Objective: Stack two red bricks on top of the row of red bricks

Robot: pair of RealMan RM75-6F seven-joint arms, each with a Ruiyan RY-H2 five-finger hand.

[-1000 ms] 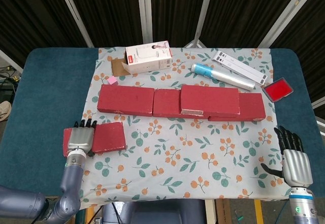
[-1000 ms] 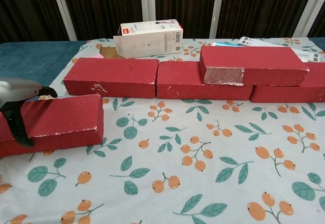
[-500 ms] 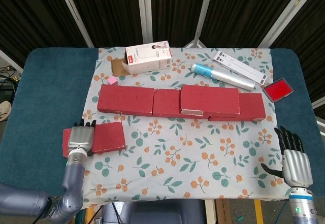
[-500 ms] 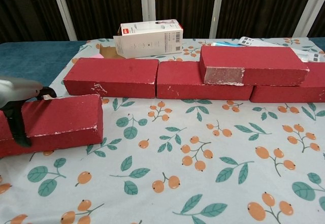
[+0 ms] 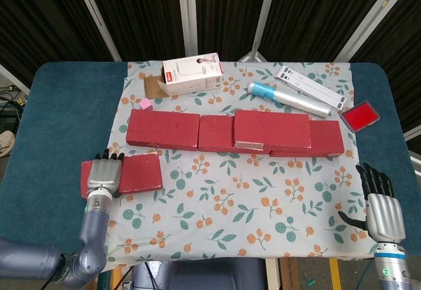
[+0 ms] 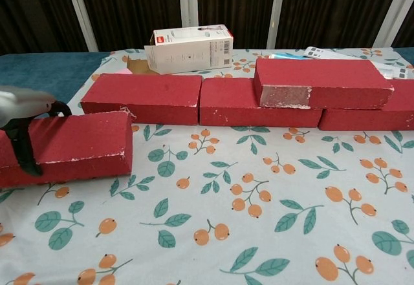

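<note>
Lifted slightly since a second ago, the loose red brick (image 5: 122,175) sits gripped near its left end in the left hand (image 5: 102,175) near the table's front-left, looking stiff and weighty, while the right hand (image 5: 380,206) rests empty, fingers apart.

Even, bright overhead light fills both views, with only thin, soft shadows under the bricks (image 6: 259,101) along the floral cloth (image 5: 230,198). The dark backdrop behind the surface (image 5: 59,119) stays dim. The head view is sharp throughout. In the chest view the left robot hand (image 6: 22,114) at the frame edge looks soft and slightly blurred.
</note>
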